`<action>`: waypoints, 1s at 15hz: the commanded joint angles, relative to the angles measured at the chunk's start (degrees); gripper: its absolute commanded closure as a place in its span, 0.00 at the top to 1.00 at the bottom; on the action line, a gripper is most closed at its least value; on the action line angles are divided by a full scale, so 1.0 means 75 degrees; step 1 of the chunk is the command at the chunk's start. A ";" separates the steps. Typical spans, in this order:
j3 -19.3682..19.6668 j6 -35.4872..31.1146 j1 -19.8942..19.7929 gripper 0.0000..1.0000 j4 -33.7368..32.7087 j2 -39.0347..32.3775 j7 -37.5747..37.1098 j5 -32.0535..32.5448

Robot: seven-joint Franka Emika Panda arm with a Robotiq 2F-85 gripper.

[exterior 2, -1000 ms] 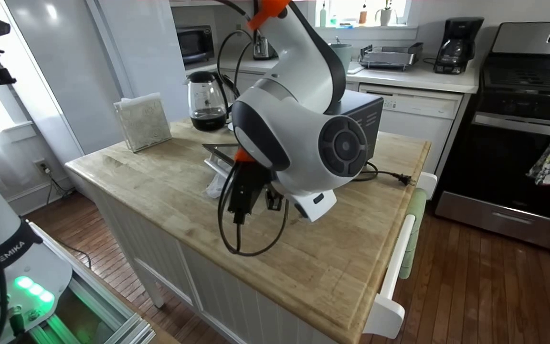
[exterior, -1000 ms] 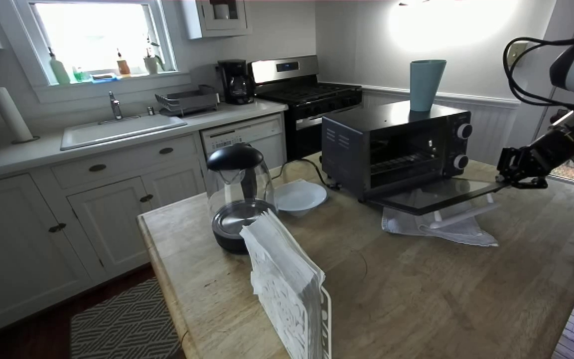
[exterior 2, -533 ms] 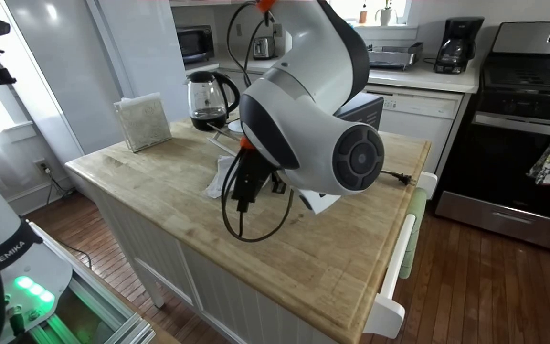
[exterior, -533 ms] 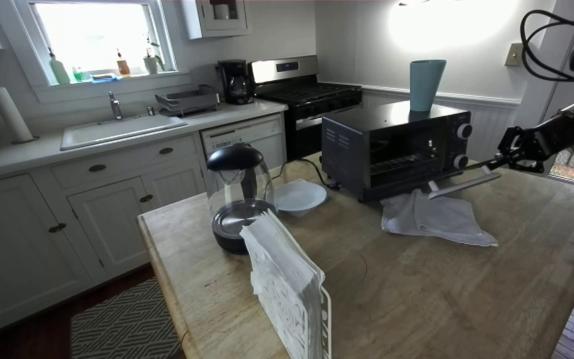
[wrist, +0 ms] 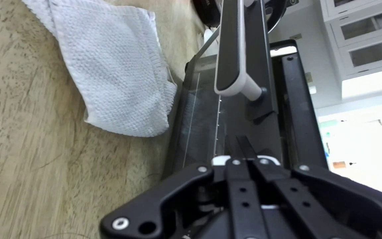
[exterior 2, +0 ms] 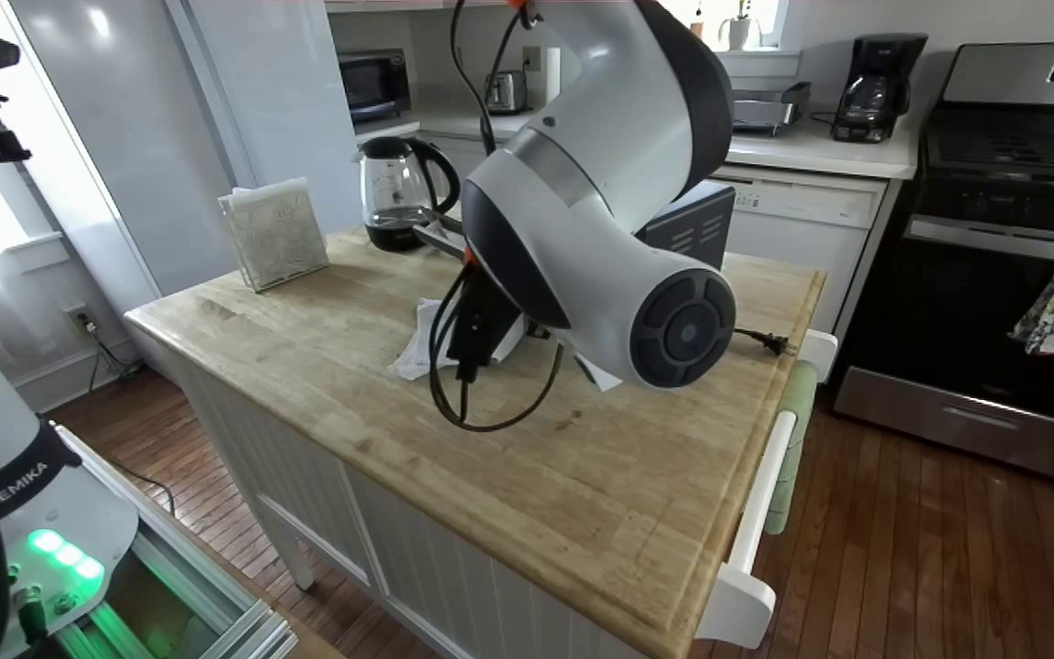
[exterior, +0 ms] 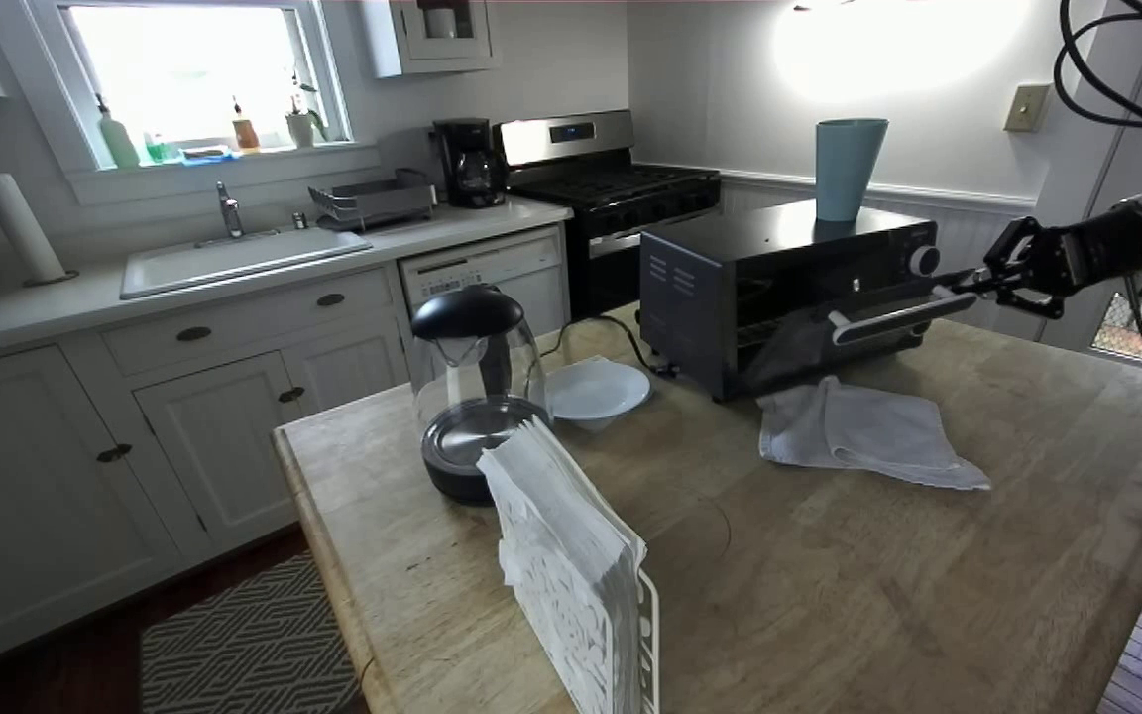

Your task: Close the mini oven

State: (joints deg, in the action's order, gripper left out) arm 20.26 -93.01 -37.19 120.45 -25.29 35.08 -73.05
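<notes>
On tabletop (exterior: 759, 585) — mini oven (exterior: 715, 293), door (exterior: 809, 347) half-open — gripper (wrist: 238, 141) near handle (wrist: 229, 46), fingers (wrist: 246, 147) together.

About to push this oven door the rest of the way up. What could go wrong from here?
Slip: the gripper looks shut with no clear hold on the door, so it might slide off and let the partly raised door fall open over the cloth.
Tipping: the cup stands on the oven, so a hard shove could jolt it over.
Snag: the handle juts out just beyond the gripper in the wrist view, so a sideways drift might catch it.
</notes>
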 commanded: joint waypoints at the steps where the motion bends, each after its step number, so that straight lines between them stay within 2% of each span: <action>1: -0.0002 0.0264 -0.0023 0.00 -0.0018 0.0027 0.0317 -0.0671; 7: 0.0020 0.0291 0.0140 0.00 -0.0021 -0.0008 0.0755 -0.1303; 10: 0.0053 0.0239 0.0267 0.00 -0.0014 -0.0001 0.0835 -0.1291; 13: 0.0210 0.0280 0.0390 0.00 0.0055 0.0220 0.0584 -0.0707; 14: 0.0342 0.0257 0.0466 0.00 0.0145 0.0464 0.0497 -0.0214; 15: 0.0477 0.0379 0.0513 0.15 0.0228 0.0764 0.0398 0.0405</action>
State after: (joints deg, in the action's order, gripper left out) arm 20.89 -91.96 -34.87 120.44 -24.85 40.24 -78.72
